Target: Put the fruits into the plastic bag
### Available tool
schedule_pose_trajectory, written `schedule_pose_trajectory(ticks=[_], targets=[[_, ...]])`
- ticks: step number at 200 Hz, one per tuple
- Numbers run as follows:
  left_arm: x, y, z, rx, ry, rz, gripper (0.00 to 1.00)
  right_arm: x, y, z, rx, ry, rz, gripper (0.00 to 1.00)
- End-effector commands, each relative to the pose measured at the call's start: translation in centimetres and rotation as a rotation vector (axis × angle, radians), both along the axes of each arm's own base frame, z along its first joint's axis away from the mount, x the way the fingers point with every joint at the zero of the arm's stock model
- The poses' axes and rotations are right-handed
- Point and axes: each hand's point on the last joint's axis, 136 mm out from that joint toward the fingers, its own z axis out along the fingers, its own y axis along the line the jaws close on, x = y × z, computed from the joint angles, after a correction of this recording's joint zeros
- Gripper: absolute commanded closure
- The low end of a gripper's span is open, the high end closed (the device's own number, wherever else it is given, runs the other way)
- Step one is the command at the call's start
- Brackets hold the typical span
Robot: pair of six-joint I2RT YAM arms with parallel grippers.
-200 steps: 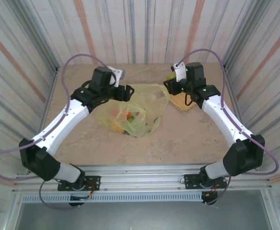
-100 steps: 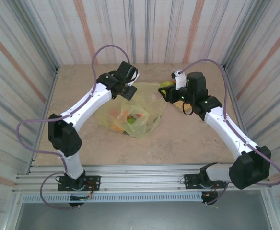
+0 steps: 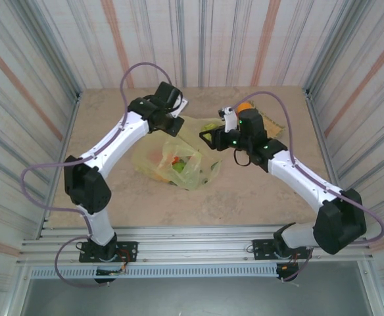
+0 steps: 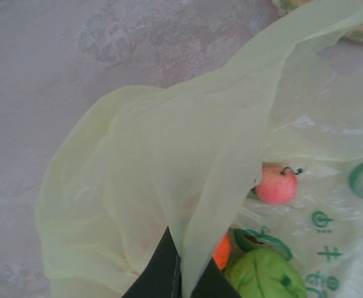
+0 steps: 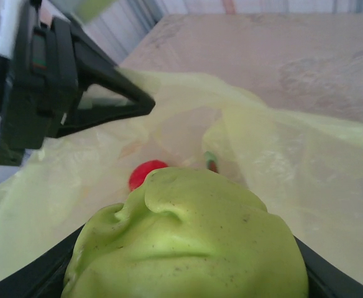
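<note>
The yellow-green plastic bag [image 3: 179, 158] lies mid-table with several fruits inside: a pink one [image 4: 276, 185], an orange one [image 4: 222, 251], a green one [image 4: 265, 276] and a red one [image 5: 145, 172]. My left gripper [image 3: 172, 123] is shut on the bag's upper-left rim [image 4: 188, 186] and holds it lifted. My right gripper [image 3: 208, 137] is shut on a green fruit [image 5: 188, 242], just above the bag's right edge and facing its mouth. Another orange fruit [image 3: 244, 106] sits behind the right wrist.
A tan woven mat [image 3: 272, 125] lies at the back right, partly hidden by the right arm. Striped walls close in the table on three sides. The left gripper's black fingers [image 5: 116, 99] show close ahead in the right wrist view.
The left arm came down a little and its gripper shut on the bag's rim. The right gripper carried the green fruit left, from the mat to the bag's edge.
</note>
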Motion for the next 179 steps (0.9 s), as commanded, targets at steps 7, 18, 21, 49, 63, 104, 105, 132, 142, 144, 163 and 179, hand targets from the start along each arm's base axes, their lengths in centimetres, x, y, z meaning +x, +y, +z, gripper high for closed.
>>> schedule_pose_trajectory(ticks=[7, 18, 21, 49, 63, 104, 105, 132, 142, 144, 163, 179], targets=[[-2.3, -0.6, 4.0, -0.329, 0.040, -0.002, 1.00, -0.2, 2.8, -1.2, 0.061, 0.037, -0.016, 0.65], [-2.7, -0.5, 4.4, -0.399, 0.055, 0.005, 1.00, -0.4, 3.7, -1.9, 0.055, 0.039, -0.017, 0.66], [-2.8, -0.4, 4.6, -0.418, 0.054, 0.005, 1.00, -0.4, 4.0, -2.1, 0.053, 0.040, -0.019, 0.66], [-3.5, 0.3, 5.1, -0.489, 0.053, 0.013, 1.00, -0.2, 5.4, -4.0, 0.012, 0.034, -0.045, 0.66], [-3.7, 0.5, 5.1, -0.501, 0.048, 0.008, 1.00, 0.2, 5.8, -4.9, 0.002, 0.039, -0.066, 0.66], [-4.2, 0.4, 5.0, -0.534, 0.049, -0.007, 1.00, 1.5, 7.8, -7.1, -0.055, 0.028, -0.122, 0.66], [-4.2, 0.4, 5.0, -0.535, 0.049, -0.007, 1.00, 1.5, 7.9, -7.2, -0.056, 0.028, -0.123, 0.66], [-4.2, 0.4, 4.6, -0.545, 0.047, -0.007, 1.00, 3.2, 7.9, -8.8, -0.094, 0.015, -0.210, 0.66], [-4.2, 0.5, 4.3, -0.542, 0.046, -0.006, 1.00, 3.7, 8.0, -9.2, -0.105, 0.000, -0.231, 0.66], [-4.2, 0.5, 4.2, -0.541, 0.047, -0.007, 1.00, 3.9, 8.1, -9.3, -0.107, -0.005, -0.234, 0.66], [-4.1, 0.5, 3.9, -0.537, 0.052, -0.006, 1.00, 5.1, 8.4, -9.9, -0.125, -0.034, -0.270, 0.66], [-4.1, 0.6, 3.7, -0.539, 0.058, -0.007, 1.00, 6.3, 8.6, -10.6, -0.131, -0.051, -0.304, 0.65]])
